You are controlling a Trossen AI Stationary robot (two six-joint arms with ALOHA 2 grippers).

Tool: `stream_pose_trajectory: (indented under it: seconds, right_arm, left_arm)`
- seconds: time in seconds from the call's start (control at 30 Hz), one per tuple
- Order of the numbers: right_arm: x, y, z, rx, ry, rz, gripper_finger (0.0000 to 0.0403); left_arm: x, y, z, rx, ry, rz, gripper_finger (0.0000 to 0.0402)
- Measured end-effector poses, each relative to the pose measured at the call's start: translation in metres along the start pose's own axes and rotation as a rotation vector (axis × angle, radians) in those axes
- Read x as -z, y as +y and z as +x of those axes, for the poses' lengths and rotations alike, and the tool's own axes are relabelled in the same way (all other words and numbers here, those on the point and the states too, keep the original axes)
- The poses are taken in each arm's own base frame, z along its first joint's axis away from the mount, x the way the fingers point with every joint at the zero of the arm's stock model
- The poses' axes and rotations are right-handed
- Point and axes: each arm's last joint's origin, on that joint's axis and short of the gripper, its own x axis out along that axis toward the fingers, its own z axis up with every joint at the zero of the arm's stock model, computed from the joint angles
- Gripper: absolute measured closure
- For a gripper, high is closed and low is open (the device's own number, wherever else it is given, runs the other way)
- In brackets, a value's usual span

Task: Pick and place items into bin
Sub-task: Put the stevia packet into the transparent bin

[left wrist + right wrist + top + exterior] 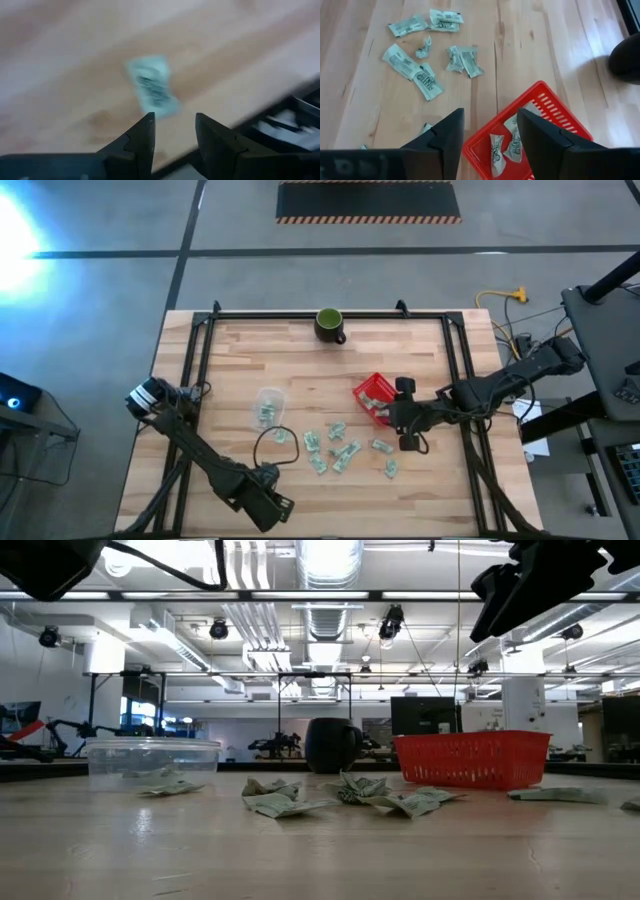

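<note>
right gripper point(487, 137) open over basket point(555, 107), packets point(507, 145) inside.

The small pale green-and-white wrapped packets point(427, 82) lying on the light wooden table point(540, 55) carry dark printed lettering, but it is too small and blurred to read, and no other text, brand, number or sign is legible in any view.
</note>
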Motion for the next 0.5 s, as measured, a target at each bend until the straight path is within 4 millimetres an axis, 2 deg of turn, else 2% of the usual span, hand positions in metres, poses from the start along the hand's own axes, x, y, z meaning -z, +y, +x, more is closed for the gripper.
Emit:
stream_pose_trajectory:
  seconds: [0.27, 0.37, 0.5]
  right_arm:
    - [0.0001, 0.0024, 0.0002, -0.007, -0.001, 0.034, 0.0227]
    - [0.0005, 0.0050, -0.0007, -0.016, -0.003, 0.034, 0.0227]
    - [0.0013, 0.0092, -0.0023, -0.030, -0.006, 0.025, 0.0229]
  left_arm:
    - [0.0005, -0.0014, -0.0001, 0.018, 0.007, 0.006, 0.0269]
    - [0.0006, -0.0016, -0.0002, 0.018, 0.008, 0.024, 0.0240]
    - [0.0002, -0.0009, 0.0003, 0.015, 0.005, 0.023, 0.0182]
